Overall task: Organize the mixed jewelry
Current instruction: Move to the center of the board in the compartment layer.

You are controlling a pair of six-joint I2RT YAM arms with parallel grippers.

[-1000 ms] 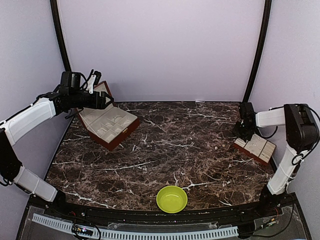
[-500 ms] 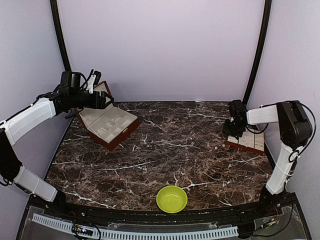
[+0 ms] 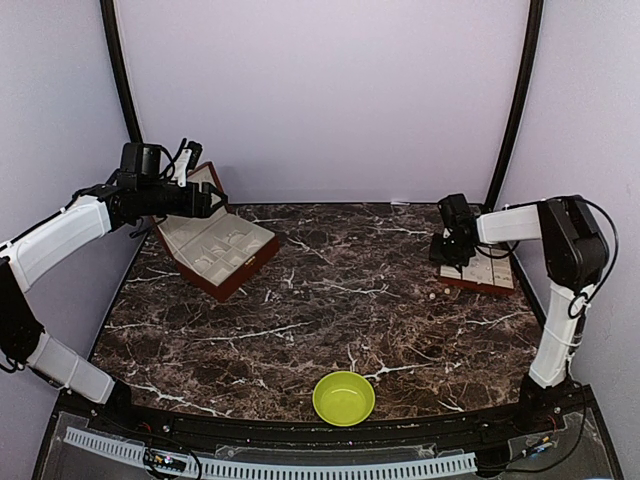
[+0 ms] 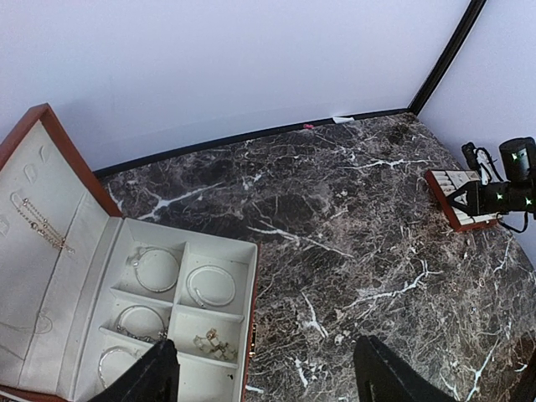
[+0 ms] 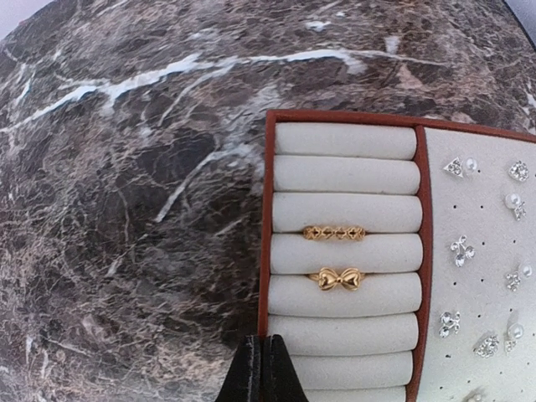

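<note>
Right wrist view: my right claw [image 5: 261, 368] pinched shut, holding near rim of tray [image 5: 266, 218]. Wire hoops [image 4: 211, 285] lie flat in box [image 4: 59, 243] across table [image 4: 352, 218] — just below my wide-open left claw [image 4: 272, 373], so left arm [image 3: 60, 235] nearer.

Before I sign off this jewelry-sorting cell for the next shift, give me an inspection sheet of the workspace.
Surface: dark marbled table, no spills seen.
Job's things: wire hoops and small pale pieces in the open box; two pale beads loose on the table.
Clutter: green bowl, apparently empty; tray with rings and studs.
Grippers: left gripper open over the box, holding nothing; right gripper shut at the tray's edge.
Cables: left wrist cable and right arm cable, both looped close to their arms.
Surroundings: plain pale walls, black frame posts.
</note>
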